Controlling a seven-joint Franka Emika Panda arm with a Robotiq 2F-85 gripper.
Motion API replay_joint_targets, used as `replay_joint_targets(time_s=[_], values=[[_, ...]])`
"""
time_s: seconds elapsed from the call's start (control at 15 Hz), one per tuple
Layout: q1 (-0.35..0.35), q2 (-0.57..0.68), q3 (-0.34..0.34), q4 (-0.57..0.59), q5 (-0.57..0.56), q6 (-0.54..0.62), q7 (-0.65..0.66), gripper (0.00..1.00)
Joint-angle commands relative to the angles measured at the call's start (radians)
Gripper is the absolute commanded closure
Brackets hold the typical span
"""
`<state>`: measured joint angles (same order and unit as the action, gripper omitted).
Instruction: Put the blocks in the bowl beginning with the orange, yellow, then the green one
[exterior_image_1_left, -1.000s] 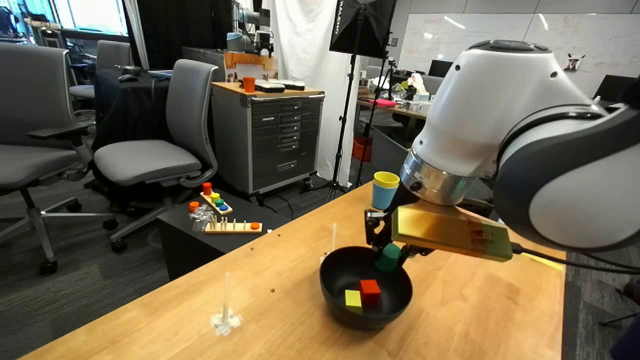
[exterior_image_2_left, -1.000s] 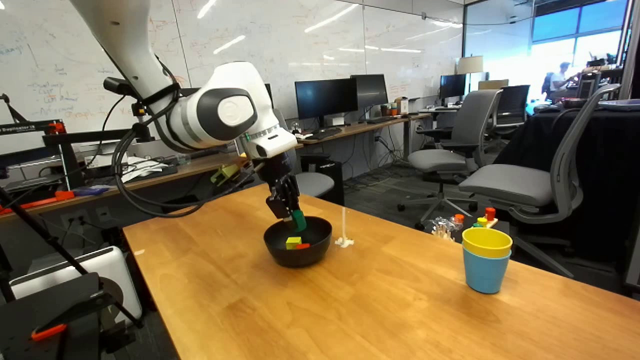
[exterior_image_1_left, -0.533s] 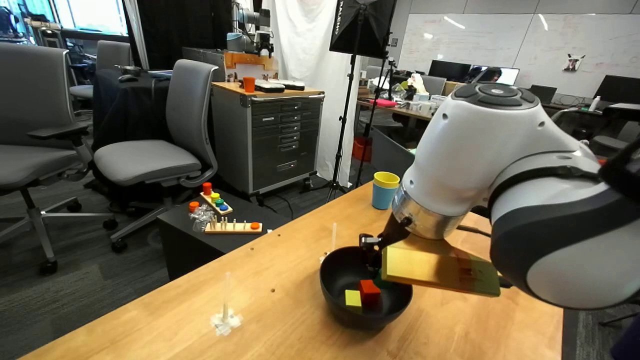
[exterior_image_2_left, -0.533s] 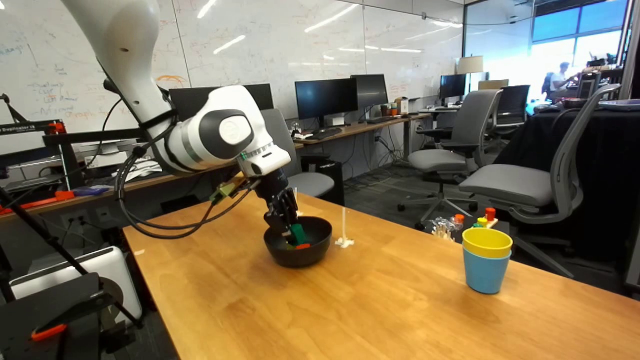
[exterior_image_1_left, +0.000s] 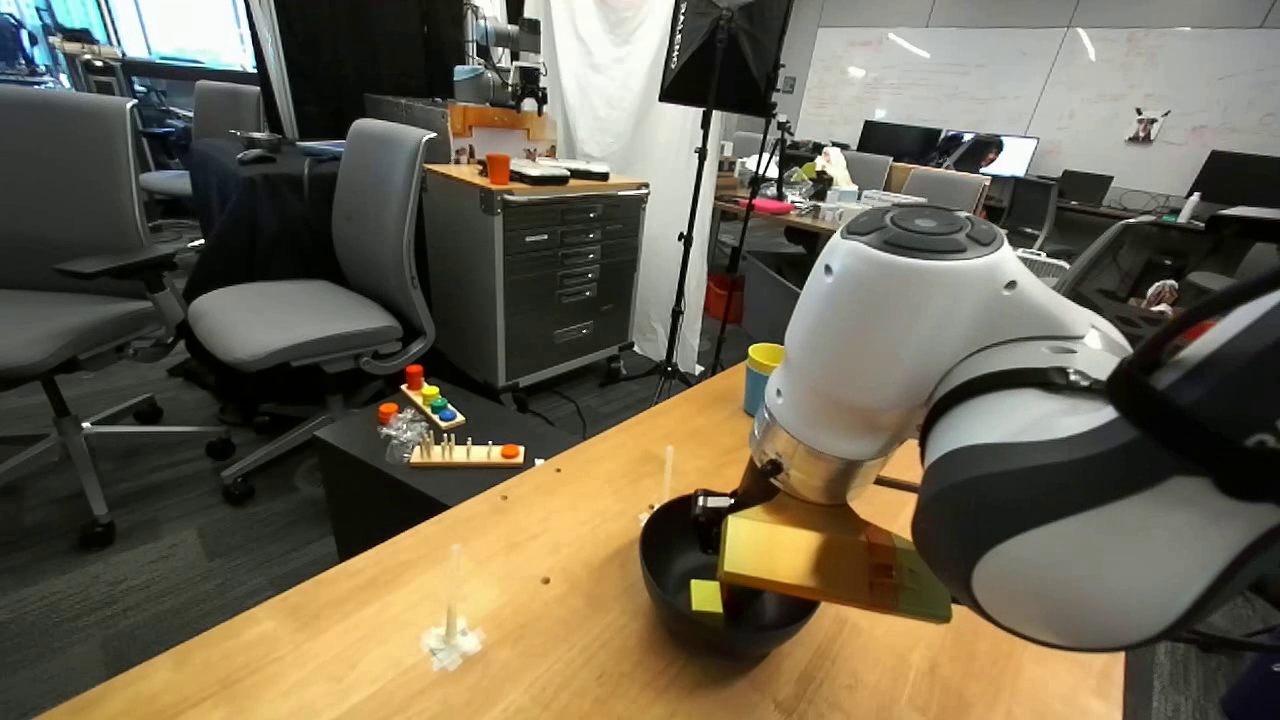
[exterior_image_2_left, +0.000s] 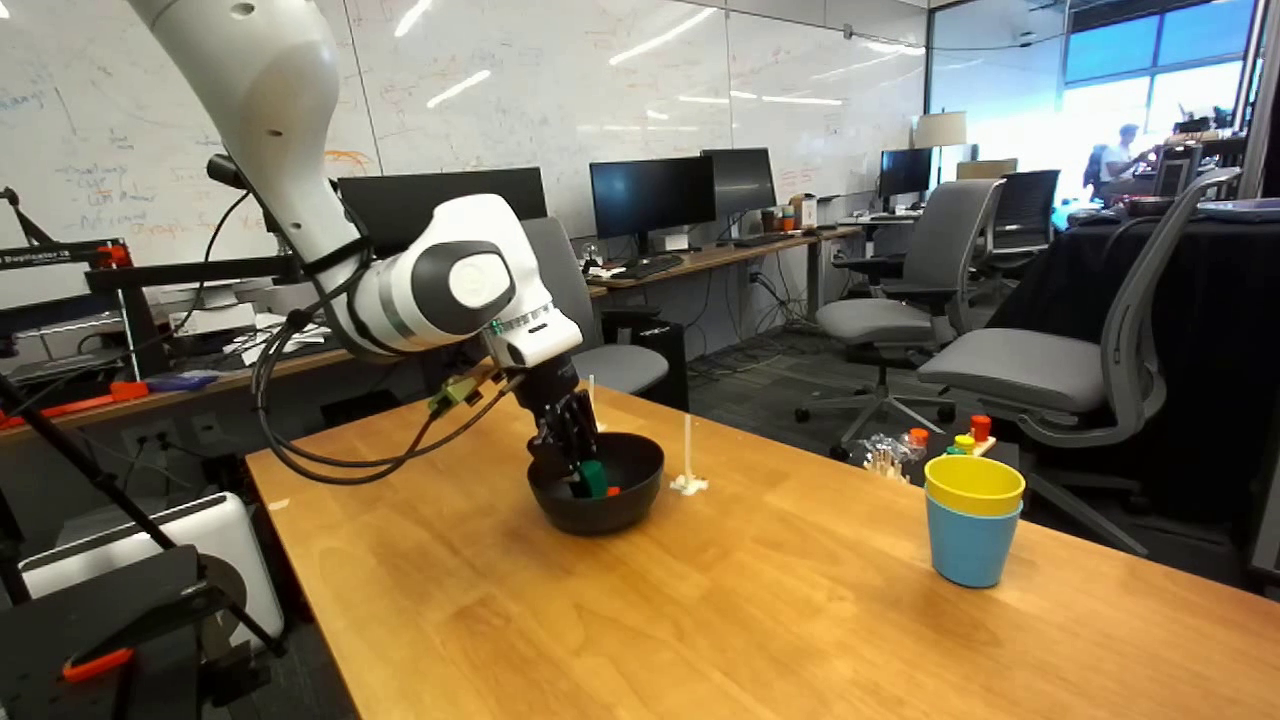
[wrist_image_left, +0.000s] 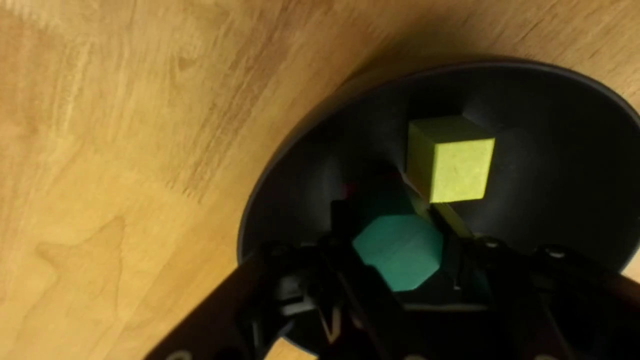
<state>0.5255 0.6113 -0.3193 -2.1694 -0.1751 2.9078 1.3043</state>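
Observation:
The wide black bowl (exterior_image_1_left: 665, 615) stands on the wooden table. My gripper (wrist_image_left: 395, 225) reaches down inside it with its jaws around the green block (wrist_image_left: 400, 252), which shows in an exterior view as a green block (exterior_image_2_left: 594, 478) low in the bowl. A finger lies along each side of that block. Just beside it in the wrist view sits the yellow block (wrist_image_left: 460, 167), also seen in an exterior view as a yellow block (exterior_image_1_left: 706, 596). The orange block (exterior_image_2_left: 613, 491) is mostly covered by the green one; only a dim red patch of it shows in the wrist view.
A yellow cup (exterior_image_2_left: 973, 485) sits in a blue cup (exterior_image_2_left: 973, 545) farther along the table (exterior_image_2_left: 800, 600). Thin upright pegs (exterior_image_2_left: 688, 450) are taped to the tabletop, one close to the bowl. Toy peg boards (exterior_image_1_left: 467, 456) lie on a black side stand.
The arm has come down and farther over the bowl, taking the green block from the rim to low inside. The gripper and arm now cover more of the orange and yellow blocks.

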Motion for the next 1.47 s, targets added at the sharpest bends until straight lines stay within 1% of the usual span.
replay_joint_targets(time_s=[0.0,0.2,0.6,0.73,0.87,0.93,1.0,1.13,1.2,1.33,1.4], values=[[0.005,0.018,0.000,0.046,0.021,-0.039,0.017,0.25],[-0.001,0.008,-0.003,0.051,0.016,-0.050,0.015,0.00],[-0.041,-0.067,-0.012,0.032,0.008,-0.076,-0.011,0.00],[-0.061,-0.117,-0.011,0.018,-0.007,-0.136,-0.034,0.01],[-0.074,-0.166,-0.019,0.000,-0.045,-0.172,-0.040,0.00],[-0.094,-0.200,-0.005,-0.014,-0.058,-0.189,-0.061,0.00],[-0.111,-0.241,0.004,-0.037,-0.082,-0.196,-0.094,0.00],[-0.179,-0.339,0.061,-0.084,-0.083,-0.242,-0.211,0.00],[-0.222,-0.392,0.097,-0.104,-0.058,-0.282,-0.292,0.00],[-0.300,-0.488,0.164,-0.145,-0.033,-0.326,-0.441,0.00],[-0.335,-0.539,0.197,-0.166,-0.002,-0.352,-0.510,0.00]])
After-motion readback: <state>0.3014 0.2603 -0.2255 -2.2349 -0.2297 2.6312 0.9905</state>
